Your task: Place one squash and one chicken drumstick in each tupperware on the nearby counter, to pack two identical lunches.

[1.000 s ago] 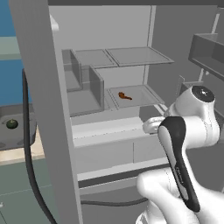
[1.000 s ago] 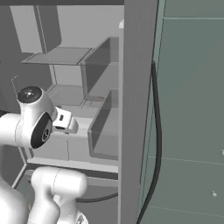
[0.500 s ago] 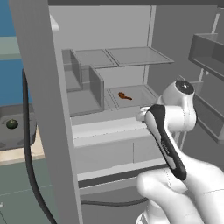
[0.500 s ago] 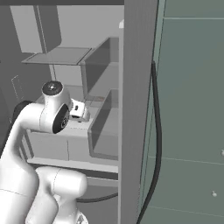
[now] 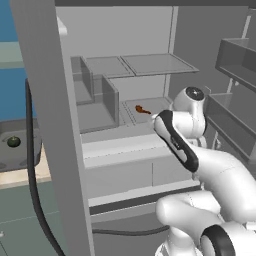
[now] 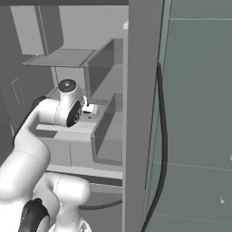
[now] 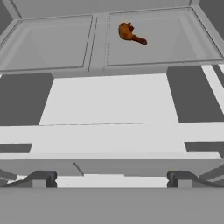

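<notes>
A thin reddish-orange chicken drumstick lies alone on a lower fridge shelf, also seen as the drumstick just beyond my wrist. My gripper is open, fingers spread wide with nothing between them, and it points into the fridge a short way in front of the drumstick. From the right the gripper sits over the white drawer ledge. Outside the fridge at the left, a dark-green squash rests in the dark grey tupperware on the beige counter.
The fridge's grey side wall stands between the shelves and the counter. Glass shelves hang above, door bins jut out at the right, white drawers lie below. A black cable hangs by the wall.
The arm has swung forward and up into the fridge, bringing the hand closer to the shelf with the drumstick. The drumstick has not moved.
</notes>
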You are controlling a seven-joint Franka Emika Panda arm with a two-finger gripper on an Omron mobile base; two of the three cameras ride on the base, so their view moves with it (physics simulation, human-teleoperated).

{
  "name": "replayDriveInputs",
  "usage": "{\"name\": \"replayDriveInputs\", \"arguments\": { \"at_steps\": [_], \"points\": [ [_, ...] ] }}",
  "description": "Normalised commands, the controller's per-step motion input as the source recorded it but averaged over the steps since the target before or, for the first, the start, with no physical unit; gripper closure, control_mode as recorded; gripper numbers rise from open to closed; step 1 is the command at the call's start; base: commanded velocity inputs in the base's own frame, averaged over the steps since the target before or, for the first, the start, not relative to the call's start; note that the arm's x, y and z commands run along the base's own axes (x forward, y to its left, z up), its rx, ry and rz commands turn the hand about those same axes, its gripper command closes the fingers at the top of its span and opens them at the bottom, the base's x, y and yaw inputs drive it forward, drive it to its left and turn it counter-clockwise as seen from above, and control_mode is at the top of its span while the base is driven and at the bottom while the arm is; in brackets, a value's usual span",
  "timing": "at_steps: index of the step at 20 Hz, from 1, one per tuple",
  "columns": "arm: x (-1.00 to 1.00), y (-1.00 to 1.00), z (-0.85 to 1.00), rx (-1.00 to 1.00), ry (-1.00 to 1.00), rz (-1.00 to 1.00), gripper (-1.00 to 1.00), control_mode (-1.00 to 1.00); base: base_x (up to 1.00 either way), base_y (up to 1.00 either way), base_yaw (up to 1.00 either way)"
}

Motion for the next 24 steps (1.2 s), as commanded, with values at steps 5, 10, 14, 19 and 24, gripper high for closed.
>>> {"name": "replayDriveInputs", "arguments": {
  "at_steps": [5, 10, 14, 19, 24],
  "points": [
    [0.58, 0.00, -0.11, 0.00, 0.00, 0.00, -1.00, -1.00, 0.00, 0.00, 0.00],
    [0.54, 0.00, 0.00, 0.00, 0.00, 0.00, -1.00, -1.00, 0.00, 0.00, 0.00],
    [0.45, 0.00, 0.00, -0.01, 0.00, 0.00, -1.00, -1.00, 0.00, 0.00, 0.00],
    [0.24, -0.05, -0.08, -0.03, 0.00, 0.06, -1.00, -1.00, 0.00, 0.00, 0.00],
    [0.30, -0.01, -0.32, -0.06, -0.01, 0.07, -1.00, -1.00, 0.00, 0.00, 0.00]
  ]
}}
